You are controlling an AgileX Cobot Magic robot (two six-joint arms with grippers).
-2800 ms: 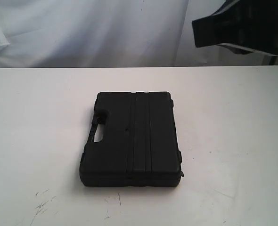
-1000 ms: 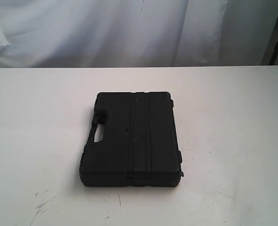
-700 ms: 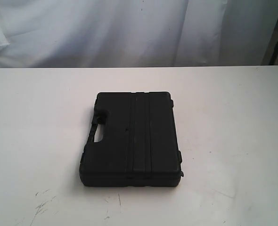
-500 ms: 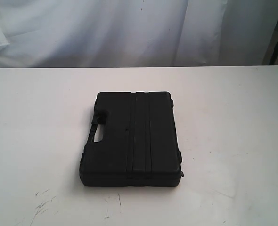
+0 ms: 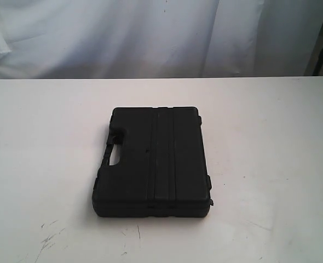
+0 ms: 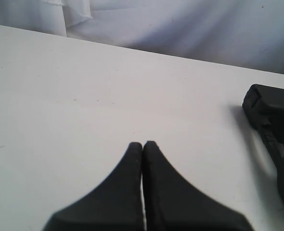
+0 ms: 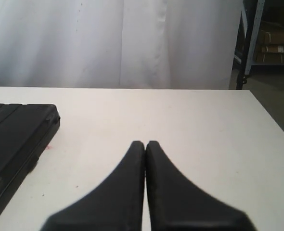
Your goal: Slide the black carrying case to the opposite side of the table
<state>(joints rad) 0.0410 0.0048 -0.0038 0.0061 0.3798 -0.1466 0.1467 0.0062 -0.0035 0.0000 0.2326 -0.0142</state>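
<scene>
The black carrying case lies flat near the middle of the white table, its handle cut-out facing left. No gripper shows in the exterior view. In the left wrist view my left gripper is shut and empty above bare tabletop, with a corner of the case off to one side and apart from it. The right wrist view has my right gripper shut with nothing in it, and the case sits apart from it at the picture's edge.
A white curtain hangs behind the table's far edge. Dark scuff marks mark the tabletop near the front left. Beyond the table's right end stand a dark metal frame and shelves.
A black arm part that showed at the upper right of the exterior view 2.8 s ago has left the picture. The case has not moved.
</scene>
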